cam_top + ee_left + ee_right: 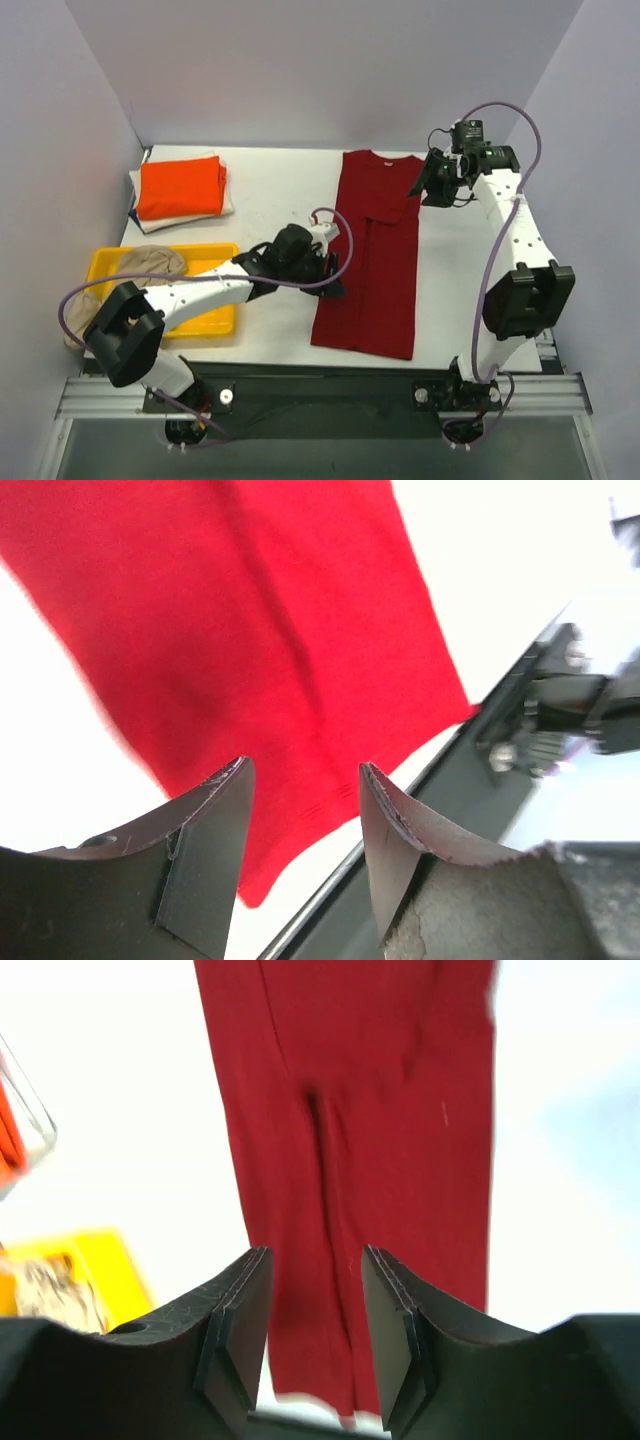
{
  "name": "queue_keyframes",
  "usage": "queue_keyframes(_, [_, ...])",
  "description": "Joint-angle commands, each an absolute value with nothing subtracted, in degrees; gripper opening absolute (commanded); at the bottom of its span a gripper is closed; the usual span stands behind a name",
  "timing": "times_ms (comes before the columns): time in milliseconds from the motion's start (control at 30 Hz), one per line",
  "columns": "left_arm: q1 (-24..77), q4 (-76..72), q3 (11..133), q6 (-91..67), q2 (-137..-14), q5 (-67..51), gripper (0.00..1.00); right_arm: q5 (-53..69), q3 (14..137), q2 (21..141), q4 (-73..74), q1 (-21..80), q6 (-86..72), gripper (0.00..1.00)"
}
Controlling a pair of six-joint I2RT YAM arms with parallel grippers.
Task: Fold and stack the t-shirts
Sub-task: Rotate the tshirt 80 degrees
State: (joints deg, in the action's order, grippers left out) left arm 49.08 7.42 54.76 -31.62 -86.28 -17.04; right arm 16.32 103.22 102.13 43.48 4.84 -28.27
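Observation:
A dark red t-shirt (375,255) lies flat mid-table, its sides folded in to a long strip, collar at the far end. It also shows in the left wrist view (250,630) and the right wrist view (360,1160). My left gripper (330,275) is open and empty, above the strip's left edge near the hem (303,780). My right gripper (425,185) is open and empty, raised beside the collar end (315,1270). A folded bright orange t-shirt (180,187) tops a stack with beige, white and blue cloth edges beneath at far left.
A yellow plastic tray (215,318) at the near left holds crumpled beige cloth (150,262). The table's metal front rail (320,385) runs just beyond the shirt's hem. White walls close the table on three sides.

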Motion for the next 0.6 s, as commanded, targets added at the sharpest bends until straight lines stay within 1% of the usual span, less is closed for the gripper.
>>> queue_keyframes(0, [47.99, 15.1, 51.51, -26.9, -84.2, -13.28, 0.56, 14.94, 86.45, 94.86, 46.5, 7.72, -26.98, 0.41])
queue_keyframes(33, [48.08, 16.51, 51.07, -26.2, -84.03, -12.84, 0.56, 14.68, 82.22, 90.31, 46.15, 8.6, -27.16, 0.41])
queue_keyframes(67, [48.08, 18.18, 50.54, -25.5, -83.5, -12.14, 0.56, 14.42, 73.83, 88.09, 45.97, 9.31, -27.68, 0.41])
queue_keyframes(133, [48.08, 19.24, 48.35, -25.4, -82.45, -12.04, 0.56, 14.5, 66.74, 81.87, 45.97, 11.94, -28.91, 0.41])
queue_keyframes(167, [47.9, 19.25, 47.56, -25.75, -81.14, -12.22, 0.56, 14.5, 60.01, 79.91, 45.79, 12.74, -30.48, 0.41])
queue_keyframes(267, [47.81, 19.34, 45.71, -26.71, -79.63, -12.83, 0.56, 14.94, 49.79, 72.96, 45.27, 16.34, -33.13, 0.41])
queue_keyframes(400, [47.99, 19.51, 45.09, -28.21, -79.89, -13.18, 0.56, 15.47, 41.86, 69.0, 44.91, 19.77, -37.43, 0.41])
queue_keyframes(567, [47.99, 19.34, 44.38, -29.97, -80.15, -13.18, 0.56, 15.12, 37.8, 68.38, 44.04, 21.8, -38.67, 0.38])
